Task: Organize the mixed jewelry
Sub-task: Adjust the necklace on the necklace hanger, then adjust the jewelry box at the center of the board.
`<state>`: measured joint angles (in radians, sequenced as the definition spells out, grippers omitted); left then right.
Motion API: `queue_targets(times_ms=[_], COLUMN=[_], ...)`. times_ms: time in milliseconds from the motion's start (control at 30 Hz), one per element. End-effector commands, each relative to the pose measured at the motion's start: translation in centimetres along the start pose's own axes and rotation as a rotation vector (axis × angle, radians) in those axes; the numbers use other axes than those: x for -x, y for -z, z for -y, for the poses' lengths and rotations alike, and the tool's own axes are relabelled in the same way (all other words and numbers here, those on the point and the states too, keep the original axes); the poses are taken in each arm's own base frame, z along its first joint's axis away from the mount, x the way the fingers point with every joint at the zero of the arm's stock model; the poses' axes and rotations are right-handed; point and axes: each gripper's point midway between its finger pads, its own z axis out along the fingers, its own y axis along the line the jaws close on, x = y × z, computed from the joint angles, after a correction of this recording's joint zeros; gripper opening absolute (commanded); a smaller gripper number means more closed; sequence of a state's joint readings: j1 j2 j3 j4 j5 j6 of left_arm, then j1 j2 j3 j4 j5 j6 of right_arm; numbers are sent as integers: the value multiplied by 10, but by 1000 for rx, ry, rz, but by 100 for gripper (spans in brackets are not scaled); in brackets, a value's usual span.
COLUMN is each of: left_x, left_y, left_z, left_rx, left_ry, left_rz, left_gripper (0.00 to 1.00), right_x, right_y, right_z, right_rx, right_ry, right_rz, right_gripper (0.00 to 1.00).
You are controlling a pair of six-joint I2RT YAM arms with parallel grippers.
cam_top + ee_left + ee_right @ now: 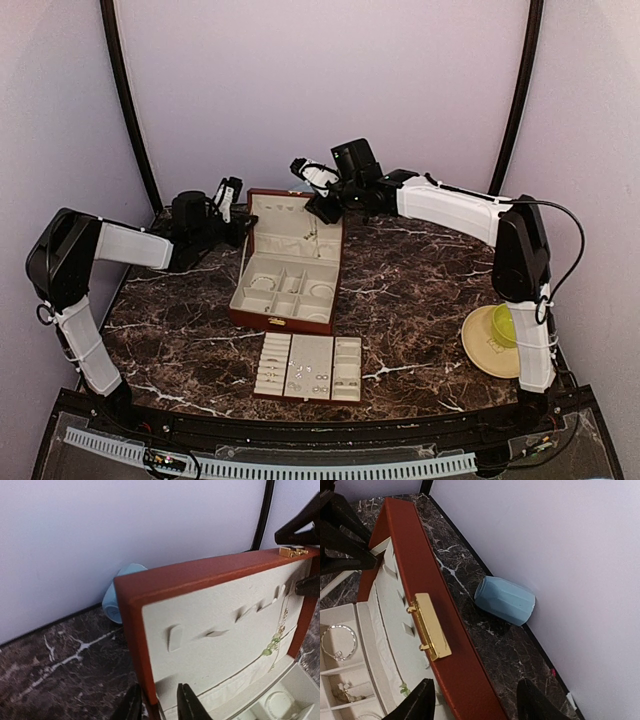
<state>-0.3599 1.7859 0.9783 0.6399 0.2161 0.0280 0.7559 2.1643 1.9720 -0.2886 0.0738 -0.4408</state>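
Gold-and-silver mixed jewelry (318,380) in tray (306,366): tiny, light, slippery; pinch by rim. Left pincer (159,706) straddles box lid (200,580) edge, narrowly parted; right pincer (475,700) spread.

- The surface (420,290) is a dark brown marble-patterned top with white veins, ringed by pale walls.
- A red-brown jewelry box (285,262) stands open near the middle, its lid upright at the far side.
- A cream-lined tray (308,367) lies just in front of the box, closer to the near edge.
- A pale yellow plate (487,345) rests at the right edge, with a yellow-green cup (503,324) on it.
- A light blue faceted cup (505,600) lies on its side behind the box, against the back wall.
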Motion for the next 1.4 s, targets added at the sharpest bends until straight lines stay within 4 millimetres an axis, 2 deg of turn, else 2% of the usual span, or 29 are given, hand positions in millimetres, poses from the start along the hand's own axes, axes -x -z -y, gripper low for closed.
queue_targets(times_ms=[0,33,167,300,467,567,633,767,933,1000,1133,1233,1367], left_x=[16,18,24,28,21,14,12,10,7,0,-15,-23,-28], left_y=[13,14,19,25,37,49,58,77,94,98,100,103,108], left_z=[16,15,15,13,9,10,9,9,9,12,18,20,20], left_rx=[-53,-49,-40,-26,13,23,38,65,92,88,65,60,67], left_ry=[-14,-11,1,6,89,163,213,294,352,375,421,438,438], left_rz=[44,48,60,65,42,17,1,-24,-78,-103,-141,-146,-134], left_gripper=[33,39,49,55,67,68,68,68,69,70,70,70,70], right_x=[24,31,54,67,69,53,36,-1,-54,-76,-105,-114,-116], right_y=[20,26,48,68,100,121,134,149,144,135,115,96,69], right_z=[-5,-2,3,12,29,39,41,25,-12,-31,-62,-84,-106], right_rx=[47,46,71,71,14,-60,-98,-96,-77,-55,-56,-42,-17], right_ry=[-90,-100,-135,-183,-337,-480,-586,-747,-918,-977,-1046,-1060,-1029], right_rz=[63,82,149,194,219,189,165,119,17,-35,-129,-177,-228], right_gripper=[65,69,78,80,81,81,80,80,78,75,74,73,71])
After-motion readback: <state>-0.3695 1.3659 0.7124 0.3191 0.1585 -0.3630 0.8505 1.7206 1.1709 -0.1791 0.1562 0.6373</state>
